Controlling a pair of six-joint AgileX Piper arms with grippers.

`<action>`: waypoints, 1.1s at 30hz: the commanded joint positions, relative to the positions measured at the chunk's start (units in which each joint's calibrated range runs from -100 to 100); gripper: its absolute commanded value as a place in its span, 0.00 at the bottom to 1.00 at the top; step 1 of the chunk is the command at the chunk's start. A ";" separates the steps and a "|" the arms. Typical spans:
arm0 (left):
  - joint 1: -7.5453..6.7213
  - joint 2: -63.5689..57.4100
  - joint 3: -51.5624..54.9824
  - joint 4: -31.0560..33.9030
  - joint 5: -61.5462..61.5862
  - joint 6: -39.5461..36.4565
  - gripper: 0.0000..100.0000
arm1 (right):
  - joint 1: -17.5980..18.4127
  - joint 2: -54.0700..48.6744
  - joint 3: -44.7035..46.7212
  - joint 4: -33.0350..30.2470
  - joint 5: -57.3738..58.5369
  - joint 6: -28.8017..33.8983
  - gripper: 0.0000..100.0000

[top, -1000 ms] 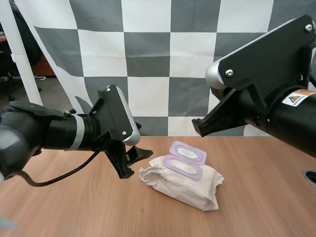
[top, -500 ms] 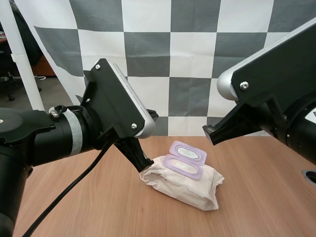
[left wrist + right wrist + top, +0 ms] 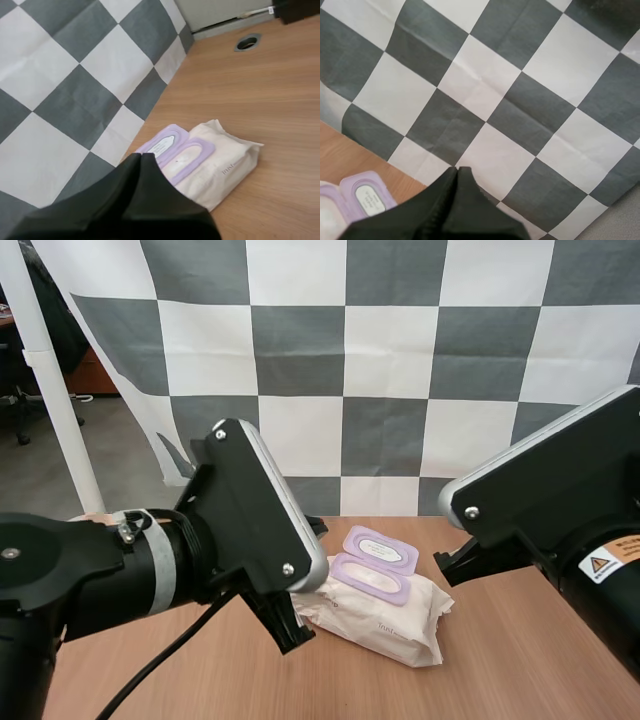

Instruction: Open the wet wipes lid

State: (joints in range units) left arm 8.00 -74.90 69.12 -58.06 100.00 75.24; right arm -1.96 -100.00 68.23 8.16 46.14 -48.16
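A: Note left gripper [image 3: 141,156] and right gripper [image 3: 457,170]: the 2 each shut, empty, close by the pack.

B: Further on, find wet wipes pack [image 3: 385,615] lying mid-table [image 3: 490,650], lid [image 3: 380,545] flipped open. Might knock that lid shut or shove the pack by swinging low.

Our left arm has swung in towards the camera and risen a little. Its black two-fingered left gripper [image 3: 288,628] hung just off the left end of the soft white pack of wet wipes with a lilac plastic lid [image 3: 390,618] a second ago; in the high view it now stands in front of that end and hides part of it. Our right arm has dropped from high up and drawn back to the right. Its black two-fingered right gripper [image 3: 448,567], then well above the pack, now shows low, just off the pack's right edge.
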 commanded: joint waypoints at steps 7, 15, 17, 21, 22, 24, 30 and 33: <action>-6.51 -7.78 3.09 11.25 -51.14 -24.82 0.00 | -2.95 0.00 3.81 5.85 -8.53 1.77 0.00; -7.14 -14.41 16.34 28.22 -90.70 -52.85 0.00 | -4.27 0.00 3.93 6.90 -10.82 14.39 0.00; -7.14 -15.79 19.92 30.33 -92.59 -52.75 0.00 | -4.48 0.00 4.94 6.90 -10.82 14.39 0.00; -7.05 -17.71 26.51 31.05 -94.52 -52.22 0.00 | -4.69 0.00 11.66 5.86 -12.73 14.27 0.00; -7.05 -18.00 28.09 31.05 -95.07 -52.22 0.00 | -4.69 0.00 14.20 5.50 -14.63 14.27 0.00; -7.05 -18.00 30.85 30.76 -96.99 -52.56 0.00 | -4.69 0.00 18.34 4.79 -19.84 14.27 0.00; -6.03 -17.87 30.88 30.37 -94.00 -56.21 0.00 | -4.56 0.00 24.84 6.65 -24.33 14.27 0.00; -5.20 -17.87 30.88 29.91 -90.43 -56.90 0.00 | -4.30 0.00 27.33 7.87 -25.51 14.36 0.00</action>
State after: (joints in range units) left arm 2.63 -92.82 100.00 -27.71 18.63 26.53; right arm -6.28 -100.00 94.33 15.36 21.05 -33.86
